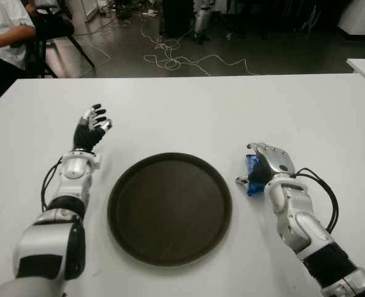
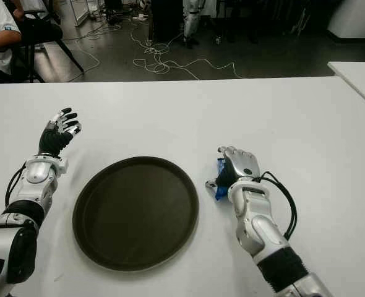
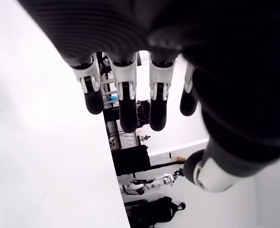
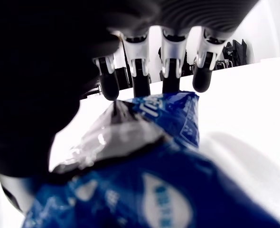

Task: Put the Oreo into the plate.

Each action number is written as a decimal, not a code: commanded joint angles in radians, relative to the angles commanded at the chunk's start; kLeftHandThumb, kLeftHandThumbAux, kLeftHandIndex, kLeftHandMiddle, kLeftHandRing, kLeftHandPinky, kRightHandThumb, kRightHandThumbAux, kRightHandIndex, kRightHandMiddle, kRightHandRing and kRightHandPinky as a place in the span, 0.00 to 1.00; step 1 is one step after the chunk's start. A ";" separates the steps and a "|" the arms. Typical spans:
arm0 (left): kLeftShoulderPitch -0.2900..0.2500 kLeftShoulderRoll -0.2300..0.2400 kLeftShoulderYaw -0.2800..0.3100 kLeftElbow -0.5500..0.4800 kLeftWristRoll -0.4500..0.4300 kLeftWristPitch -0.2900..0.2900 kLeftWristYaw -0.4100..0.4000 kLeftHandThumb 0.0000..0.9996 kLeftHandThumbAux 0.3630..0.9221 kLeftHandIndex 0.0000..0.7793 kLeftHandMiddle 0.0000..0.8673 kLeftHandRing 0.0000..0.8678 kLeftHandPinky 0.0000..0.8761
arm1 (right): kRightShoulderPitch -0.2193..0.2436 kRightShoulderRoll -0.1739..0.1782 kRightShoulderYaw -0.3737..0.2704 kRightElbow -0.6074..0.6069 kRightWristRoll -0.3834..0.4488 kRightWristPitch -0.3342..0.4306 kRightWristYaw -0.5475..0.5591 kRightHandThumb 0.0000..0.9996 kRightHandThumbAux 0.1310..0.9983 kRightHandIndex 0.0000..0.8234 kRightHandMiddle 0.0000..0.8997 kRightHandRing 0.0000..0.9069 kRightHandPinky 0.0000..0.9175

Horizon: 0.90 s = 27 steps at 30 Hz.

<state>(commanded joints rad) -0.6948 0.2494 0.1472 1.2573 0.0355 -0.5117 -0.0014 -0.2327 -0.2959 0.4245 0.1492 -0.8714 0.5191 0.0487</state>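
The dark round plate (image 1: 169, 208) lies nearest, bare white table (image 1: 188, 117) open around its rim; just beside its right edge the right hand (image 1: 268, 166) covers the blue Oreo packet (image 1: 252, 173), fingers (image 4: 139, 76) over it, seemingly gripping; left of the plate, the left hand (image 1: 91, 128) is raised, fingers (image 3: 126, 102) loosely extended, holding nothing; beyond the far table edge, cables (image 1: 176, 60) litter the floor.

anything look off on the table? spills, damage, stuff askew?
Nothing stands out. The dark plate sits flat and empty on the white table, no spill or damage. The right hand, just right of the plate, covers the blue Oreo packet, which looks crinkled but intact. The left hand shows left of the plate, open.
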 joint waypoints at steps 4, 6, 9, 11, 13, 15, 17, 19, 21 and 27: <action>0.000 0.000 0.002 -0.001 -0.003 0.001 -0.003 0.00 0.62 0.18 0.21 0.16 0.11 | -0.001 0.002 -0.001 0.003 0.000 0.003 -0.002 0.00 0.68 0.21 0.21 0.20 0.15; 0.000 -0.001 0.003 -0.001 -0.006 0.004 -0.004 0.00 0.60 0.17 0.20 0.16 0.11 | -0.001 0.002 -0.001 0.007 0.000 0.001 -0.006 0.00 0.67 0.20 0.20 0.20 0.14; 0.000 -0.002 0.007 -0.001 -0.011 0.005 -0.004 0.00 0.60 0.17 0.21 0.16 0.11 | -0.001 0.002 -0.002 0.009 0.002 -0.005 -0.013 0.00 0.67 0.20 0.21 0.20 0.15; 0.001 -0.002 0.008 -0.002 -0.012 0.003 -0.005 0.00 0.61 0.18 0.21 0.16 0.11 | -0.002 0.002 -0.003 0.008 0.005 -0.008 -0.012 0.00 0.65 0.19 0.21 0.21 0.15; 0.002 -0.003 0.009 -0.002 -0.013 0.002 -0.008 0.00 0.61 0.18 0.21 0.16 0.11 | -0.001 0.001 -0.005 0.006 0.009 -0.011 -0.012 0.00 0.65 0.19 0.21 0.20 0.15; 0.002 -0.002 0.010 -0.001 -0.014 0.002 -0.011 0.00 0.60 0.18 0.21 0.16 0.11 | 0.000 0.002 -0.006 0.004 0.010 -0.014 -0.015 0.00 0.65 0.19 0.21 0.20 0.15; 0.001 -0.001 0.011 -0.001 -0.014 0.002 -0.013 0.00 0.59 0.18 0.20 0.16 0.11 | 0.000 0.003 -0.007 0.004 0.011 -0.014 -0.015 0.00 0.65 0.19 0.21 0.20 0.15; 0.001 0.000 0.011 0.001 -0.014 0.003 -0.016 0.00 0.58 0.18 0.20 0.16 0.11 | 0.000 0.004 -0.007 0.004 0.010 -0.010 -0.013 0.00 0.64 0.18 0.20 0.20 0.14; 0.000 0.001 0.011 0.002 -0.013 0.005 -0.017 0.00 0.59 0.18 0.21 0.16 0.12 | -0.001 0.005 -0.007 0.003 0.009 -0.005 -0.009 0.00 0.64 0.17 0.20 0.19 0.13; 0.002 0.002 0.011 0.002 -0.012 0.004 -0.020 0.00 0.64 0.18 0.21 0.16 0.12 | 0.000 0.005 -0.007 -0.002 0.008 0.002 -0.003 0.00 0.63 0.16 0.18 0.17 0.13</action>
<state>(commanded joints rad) -0.6932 0.2517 0.1586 1.2589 0.0232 -0.5080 -0.0211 -0.2328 -0.2906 0.4178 0.1475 -0.8636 0.5211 0.0458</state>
